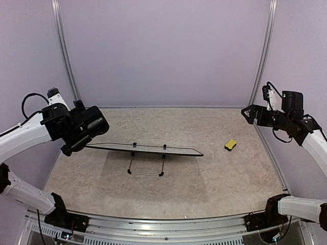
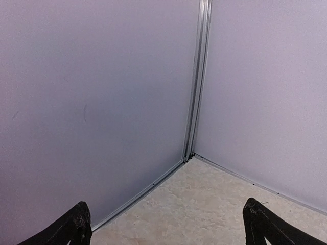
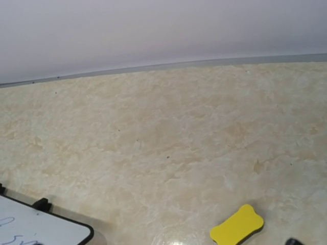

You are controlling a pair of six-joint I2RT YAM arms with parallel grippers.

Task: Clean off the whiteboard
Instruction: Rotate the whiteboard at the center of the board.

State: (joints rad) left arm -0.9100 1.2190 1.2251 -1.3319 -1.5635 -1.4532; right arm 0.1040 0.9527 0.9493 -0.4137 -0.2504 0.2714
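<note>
Here the whiteboard [image 1: 145,149] is standing propped on its silver wire stand [image 1: 146,166] in the middle of the table [image 1: 214,178], seen nearly edge-on from above. One rounded corner, bearing dark marks [image 3: 5,222], is showing at the lower left of the right wrist view. The left gripper [image 2: 166,224] is hanging just beside the board's left end, fingers spread wide and grasping nothing, facing the corner of the walls [image 2: 102,102]. The right gripper [image 1: 248,113] is hovering over the table's right rear — likewise spread and empty. A yellow sponge [image 1: 230,145] is lying on the table, apart from the board's right end.
</note>
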